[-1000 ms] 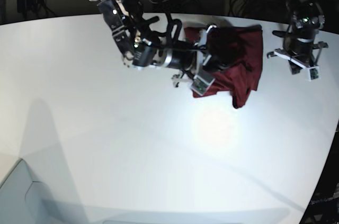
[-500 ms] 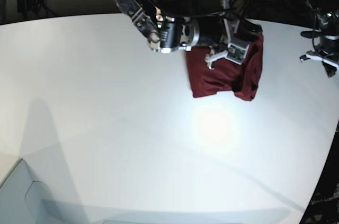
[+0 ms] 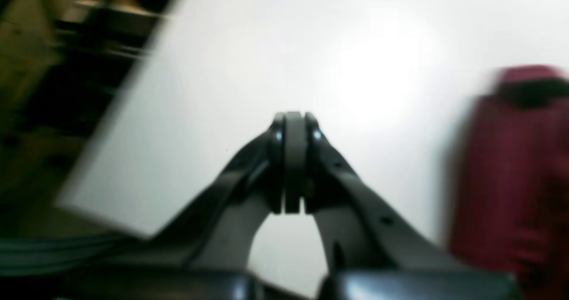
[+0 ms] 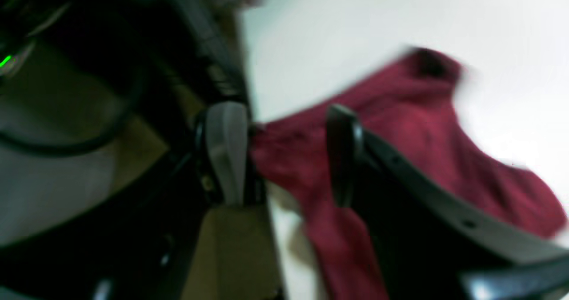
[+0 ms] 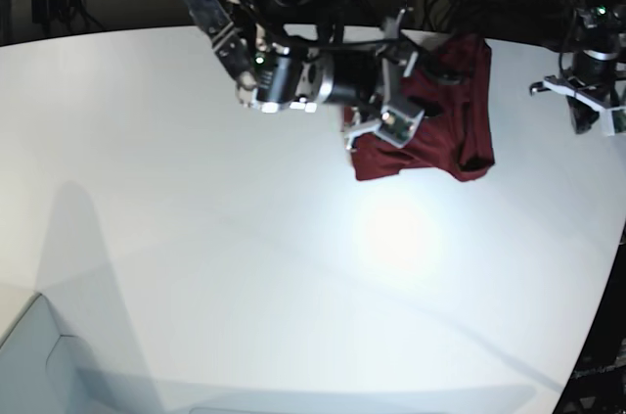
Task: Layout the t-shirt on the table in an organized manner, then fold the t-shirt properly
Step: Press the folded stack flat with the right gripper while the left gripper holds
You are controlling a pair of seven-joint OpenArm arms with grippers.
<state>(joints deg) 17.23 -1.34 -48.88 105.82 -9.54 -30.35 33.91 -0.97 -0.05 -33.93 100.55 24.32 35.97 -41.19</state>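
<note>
Step in hand: laying out. Your right gripper (image 4: 284, 158) stands spread over the shirt (image 5: 440, 120), which lies bunched at the far edge of the table (image 5: 196, 238). Right of the shirt, your left gripper (image 3: 293, 166) is pressed together, empty. Next, regrasp an edge and spread it flat.

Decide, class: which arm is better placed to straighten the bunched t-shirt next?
Probably the right: its hand, jaws apart, hangs over the t-shirt. The left hand is shut, off beside the cloth.
</note>
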